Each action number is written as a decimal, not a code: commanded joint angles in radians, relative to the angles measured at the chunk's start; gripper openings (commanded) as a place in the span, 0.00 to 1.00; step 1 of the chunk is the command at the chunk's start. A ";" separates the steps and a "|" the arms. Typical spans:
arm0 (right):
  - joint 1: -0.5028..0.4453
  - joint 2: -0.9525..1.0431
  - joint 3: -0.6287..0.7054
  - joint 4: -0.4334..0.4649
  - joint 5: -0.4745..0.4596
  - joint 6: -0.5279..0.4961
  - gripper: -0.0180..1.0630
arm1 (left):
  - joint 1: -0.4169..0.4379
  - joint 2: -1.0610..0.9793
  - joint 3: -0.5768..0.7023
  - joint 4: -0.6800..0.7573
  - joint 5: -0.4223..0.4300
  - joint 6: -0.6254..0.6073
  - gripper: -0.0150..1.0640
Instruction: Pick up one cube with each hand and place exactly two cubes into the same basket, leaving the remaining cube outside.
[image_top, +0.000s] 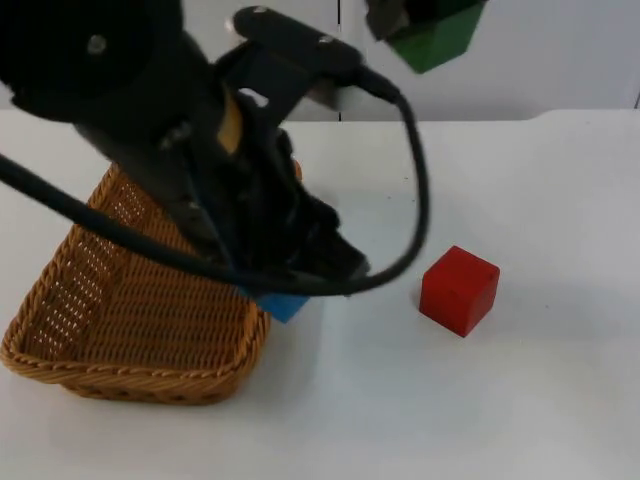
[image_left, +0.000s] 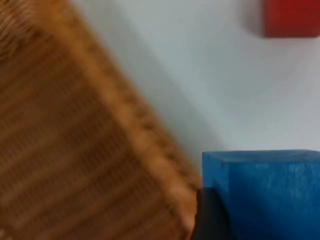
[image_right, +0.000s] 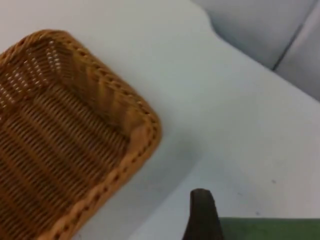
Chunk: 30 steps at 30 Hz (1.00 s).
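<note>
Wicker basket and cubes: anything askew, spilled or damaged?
Nothing stands out. The woven wicker basket sits flat and intact, with no cube inside. Left gripper holds the blue cube at its rim; right gripper holds the green cube aloft. The red cube rests on the table.

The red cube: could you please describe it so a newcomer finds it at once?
Start at the woven wicker basket on the white table. To its right sits the red wooden cube, the only cube resting free, unlike the gripped blue cube and green cube.
</note>
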 joint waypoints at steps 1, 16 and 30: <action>0.025 0.031 -0.052 0.003 0.000 -0.009 0.02 | 0.042 -0.034 0.031 0.011 -0.038 -0.018 0.01; 0.171 0.399 -0.547 0.005 0.145 -0.006 0.02 | 0.322 -0.089 0.223 -0.008 -0.197 -0.052 0.01; 0.194 0.524 -0.607 0.090 0.076 -0.005 0.02 | 0.357 -0.072 0.315 -0.010 -0.399 -0.059 0.01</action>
